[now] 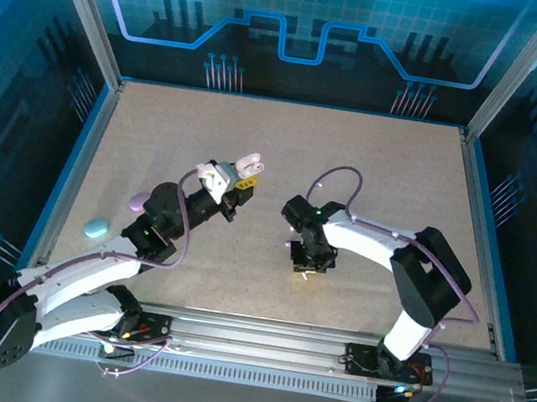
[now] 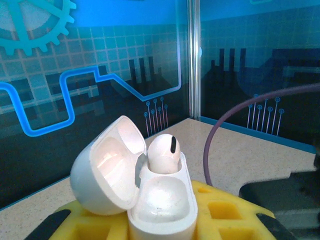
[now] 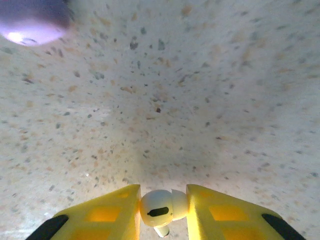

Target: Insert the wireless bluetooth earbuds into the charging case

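Note:
In the left wrist view a white charging case (image 2: pixel 162 212) sits upright between my left gripper's (image 2: pixel 162 227) yellow fingers (image 2: pixel 227 212), lid (image 2: pixel 102 175) swung open to the left. One white earbud (image 2: pixel 164 152) is seated in its far socket; the near socket holds nothing. From above, that case (image 1: pixel 249 165) is raised at the table's middle, ahead of the left gripper (image 1: pixel 219 182). My right gripper (image 1: pixel 306 265) points down at the table. Its yellow fingers (image 3: pixel 107 215) press both sides of a second white earbud (image 3: pixel 159 209), stem toward the camera.
A purple pebble-like case (image 1: pixel 135 203) and a teal one (image 1: pixel 96 228) lie on the speckled table (image 1: pixel 383 178) beside the left arm. Another purple thing shows blurred at the upper left of the right wrist view. Metal posts and blue walls ring the table.

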### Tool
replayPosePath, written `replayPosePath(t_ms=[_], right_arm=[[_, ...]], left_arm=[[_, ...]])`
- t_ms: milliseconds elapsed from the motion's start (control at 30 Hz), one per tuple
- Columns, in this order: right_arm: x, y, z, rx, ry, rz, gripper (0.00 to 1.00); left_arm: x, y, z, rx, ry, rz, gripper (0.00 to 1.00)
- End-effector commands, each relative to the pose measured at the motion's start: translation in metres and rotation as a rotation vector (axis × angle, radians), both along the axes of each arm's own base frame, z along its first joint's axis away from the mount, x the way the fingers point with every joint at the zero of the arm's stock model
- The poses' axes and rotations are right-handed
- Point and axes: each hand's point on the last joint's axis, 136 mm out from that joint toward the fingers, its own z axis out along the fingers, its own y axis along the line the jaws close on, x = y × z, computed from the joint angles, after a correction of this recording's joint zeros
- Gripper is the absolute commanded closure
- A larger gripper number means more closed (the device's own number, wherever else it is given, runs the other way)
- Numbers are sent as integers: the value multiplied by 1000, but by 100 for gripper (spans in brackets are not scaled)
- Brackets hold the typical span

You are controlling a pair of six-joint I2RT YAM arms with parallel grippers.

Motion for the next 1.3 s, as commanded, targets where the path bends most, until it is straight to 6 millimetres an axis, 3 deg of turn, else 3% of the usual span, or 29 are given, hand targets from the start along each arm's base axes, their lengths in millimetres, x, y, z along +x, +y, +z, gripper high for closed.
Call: replayPosePath(t_ms=[0, 100, 367, 467, 567, 700, 900, 1267], right_arm=[[22, -6, 42, 52, -166, -17, 70], [37, -11, 85, 112, -318, -23, 70], [66, -9, 246, 446, -823, -26, 72], [66, -5, 292, 534, -923, -8, 73], [65, 2, 318, 613, -958, -1, 73], [66, 13, 328, 695, -964, -7, 73], [69, 18, 319, 715, -942, -32, 73], [71, 20, 303, 696, -903, -41, 72]], left_arm=[[1, -6, 28, -75, -41, -36, 77], [5, -13, 26, -102, -10, -57, 77], [11, -58, 15, -143, 46, -153, 78], [13, -76, 12, -154, 49, -176, 78], [15, -93, 11, -164, 46, -185, 78], [16, -112, 12, -182, 33, -188, 78], [14, -130, 14, -199, 5, -193, 77], [13, -131, 18, -214, -6, -180, 77]])
